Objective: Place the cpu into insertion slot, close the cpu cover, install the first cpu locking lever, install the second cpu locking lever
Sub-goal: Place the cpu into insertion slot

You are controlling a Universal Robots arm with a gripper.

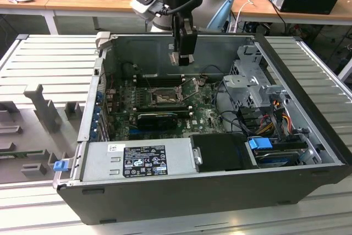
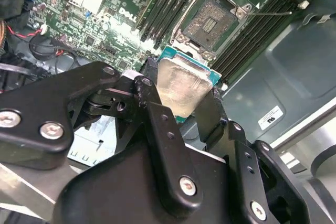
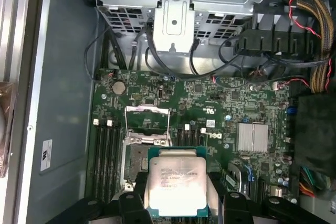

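Gripping the cpu (image 3: 176,182) by two opposite edges, the tool (image 2: 181,100) hangs clenched above the uncovered insertion slot (image 2: 210,22).

Matt grey metal-topped cpu (image 3: 175,185)

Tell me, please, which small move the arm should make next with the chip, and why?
Probably a short sideways shift to centre the cpu over the insertion slot, before lowering. The pincer grips it above the board, the cpu cover stands open, and in the first wrist view the chip covers only part of the socket.
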